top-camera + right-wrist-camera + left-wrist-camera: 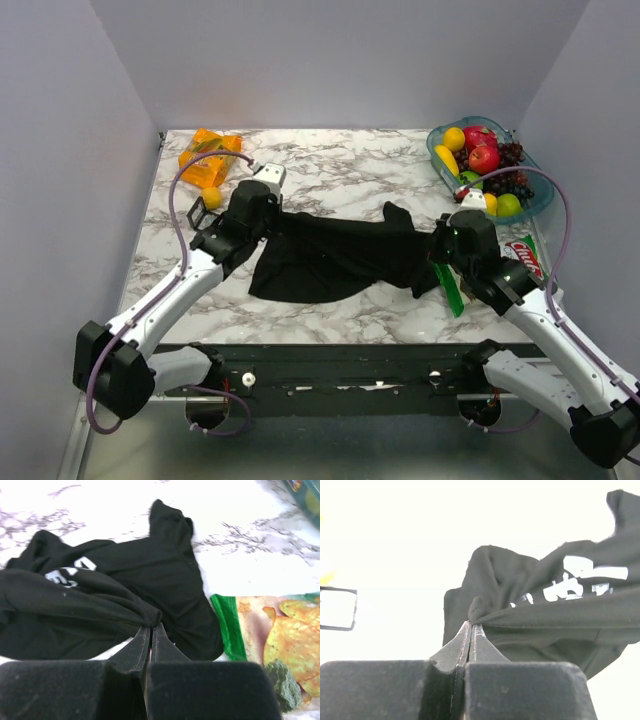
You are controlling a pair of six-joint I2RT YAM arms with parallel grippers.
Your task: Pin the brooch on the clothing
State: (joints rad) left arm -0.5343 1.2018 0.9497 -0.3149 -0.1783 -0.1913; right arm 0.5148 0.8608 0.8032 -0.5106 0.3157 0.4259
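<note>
Pinching clothing [330, 255] edges: left gripper [471, 624], right gripper [151, 626] (taut).

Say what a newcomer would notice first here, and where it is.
A crumpled black T-shirt is stretched across the middle of the marble table between the left hand and the right hand, each shut on a pinch of its fabric. A bowl of bright fruit stands out at the far right corner, and an orange packet lies at the far left.
</note>
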